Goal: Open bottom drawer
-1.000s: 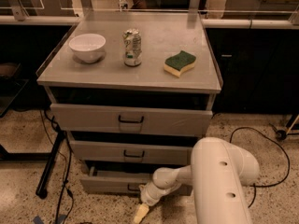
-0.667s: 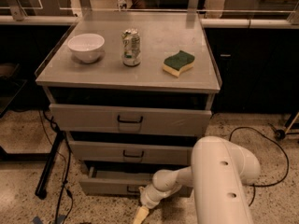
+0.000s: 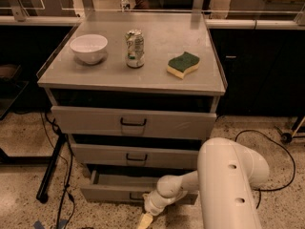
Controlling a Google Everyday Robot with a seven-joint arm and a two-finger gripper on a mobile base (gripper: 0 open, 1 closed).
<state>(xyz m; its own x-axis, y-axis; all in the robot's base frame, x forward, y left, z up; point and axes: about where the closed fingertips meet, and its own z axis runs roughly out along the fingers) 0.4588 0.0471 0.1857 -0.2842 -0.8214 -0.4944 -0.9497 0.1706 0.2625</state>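
Bottom drawer (image 3: 107, 193) sits lowest in the grey cabinet, just above the speckled floor (image 3: 19, 142). It stands partly out, so we see a strip of its plain grey tray behind the front. Its small black handle (image 3: 136, 196) partly shows at the middle of that front.

Closest to us, in front of the bottom drawer and toward its right end, rises our thick white arm (image 3: 231, 185). The arm bends down into a rounded wrist that lies against, or just short of, the drawer front beside the handle. The claw (image 3: 145, 220) hangs below that wrist, low in front of the bottom drawer and close to the floor. Only a pale yellowish tip of it shows, and we cannot tell whether it is apart or together, or whether it grips anything.

Off the bottom drawer's left end, black cables (image 3: 64, 199) trail over the floor beside a black stand leg (image 3: 50, 171).

Directly above the bottom drawer comes the middle drawer (image 3: 95, 154), and above that the wide top drawer (image 3: 86, 120), each with a black handle at its middle.

Higher and farther back than the bottom drawer lies the desk (image 3: 157, 37). It carries, in a loose row and well apart, a white bowl (image 3: 88, 47), an upright drink can (image 3: 135, 48) and a green and yellow sponge (image 3: 183, 64).
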